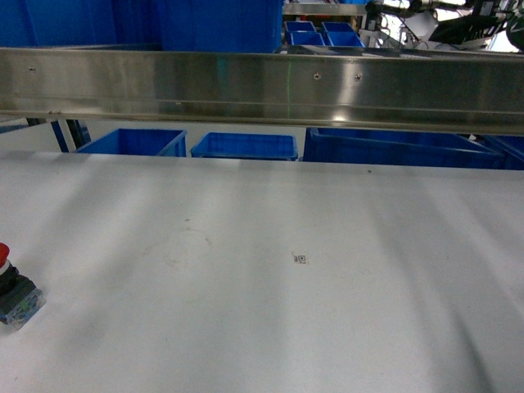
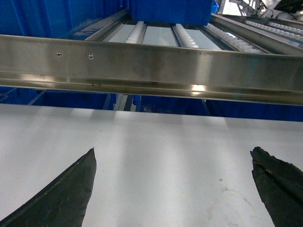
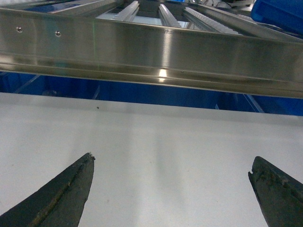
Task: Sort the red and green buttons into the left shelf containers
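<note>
Head view shows the red button (image 1: 10, 286) lying tipped at the table's (image 1: 270, 327) left edge, near the front corner, cap toward the rear-left; neither arm appears there. Left gripper (image 2: 173, 189) fingers spread wide over bare table, as do the right gripper (image 3: 170, 189) fingers. Judging by side, the left arm is nearer.

left pincer (image 2: 173, 189): spread wide, empty | right pincer (image 3: 170, 191): spread wide, empty
</note>
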You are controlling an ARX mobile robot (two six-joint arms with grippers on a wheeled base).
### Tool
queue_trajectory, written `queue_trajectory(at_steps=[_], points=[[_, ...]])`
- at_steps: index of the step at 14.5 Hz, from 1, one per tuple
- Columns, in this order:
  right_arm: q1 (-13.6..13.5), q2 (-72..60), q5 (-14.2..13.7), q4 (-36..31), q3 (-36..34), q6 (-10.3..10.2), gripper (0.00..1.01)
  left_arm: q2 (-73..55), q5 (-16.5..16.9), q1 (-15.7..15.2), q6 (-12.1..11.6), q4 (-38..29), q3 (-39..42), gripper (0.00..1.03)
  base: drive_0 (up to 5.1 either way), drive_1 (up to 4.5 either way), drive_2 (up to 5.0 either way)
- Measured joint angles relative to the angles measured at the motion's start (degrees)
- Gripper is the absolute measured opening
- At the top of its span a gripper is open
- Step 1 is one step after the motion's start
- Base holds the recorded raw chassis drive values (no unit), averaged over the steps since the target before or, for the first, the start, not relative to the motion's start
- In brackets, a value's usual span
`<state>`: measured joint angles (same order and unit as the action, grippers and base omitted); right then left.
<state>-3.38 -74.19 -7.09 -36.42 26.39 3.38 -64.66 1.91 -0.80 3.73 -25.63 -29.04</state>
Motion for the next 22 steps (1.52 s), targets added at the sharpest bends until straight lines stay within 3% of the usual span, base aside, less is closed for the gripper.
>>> queue_trajectory(at_steps=[2, 4, 6, 7, 10, 14, 15, 20, 22], points=[[0.81, -4.63, -2.21, -2.51, 0.00, 1.07, 0.98, 0.02, 0.00, -0.07, 0.02, -0.04, 0.00, 0.98, 0.0, 0.00, 0.0], [2.89, -8.44, -2.03, -2.54, 0.09, 2.78, 0.98, 0.00, -0.02, -0.07, 0.28, 0.02, 0.00, 0.98, 0.0, 0.00, 0.0], [5.09, -11.34, 0.15, -8.28, -1.31, 5.38, 0.98, 0.00, 0.00, -0.07, 0.37, 0.00, 0.00, 0.98, 0.0, 0.00, 0.0], [5.84, -13.62, 0.68, -9.27, -2.27, 5.73, 0.98, 0.00, 0.00, -0.07, 0.37, -0.02, 0.00, 0.98, 0.0, 0.00, 0.0], [6.38, -16.57, 2.23, -10.91, -5.14, 5.44, 0.98, 0.00, 0.00, -0.07, 0.37, 0.00, 0.00, 0.98, 0.0, 0.00, 0.0], [6.38, -28.30, 1.44, -18.47, -5.42, 4.15, 0.98, 0.00, 0.00, -0.07, 0.37, -0.04, 0.00, 0.98, 0.0, 0.00, 0.0], [6.38, -30.64, 1.11, -20.22, -5.03, 3.78, 0.94, 0.00, 0.00, -0.07, 0.37, -0.04, 0.00, 0.98, 0.0, 0.00, 0.0], [3.63, -29.40, 1.29, -22.10, -5.29, 3.69, 0.32, 0.00, 0.00, -0.07, 0.37, 0.00, 0.00, 0.98, 0.0, 0.00, 0.0], [3.26, -25.22, 1.27, -17.81, -6.69, 3.39, 0.30, 0.00, -0.02, -0.07, 0.37, -0.02, 0.00, 0.98, 0.0, 0.00, 0.0]])
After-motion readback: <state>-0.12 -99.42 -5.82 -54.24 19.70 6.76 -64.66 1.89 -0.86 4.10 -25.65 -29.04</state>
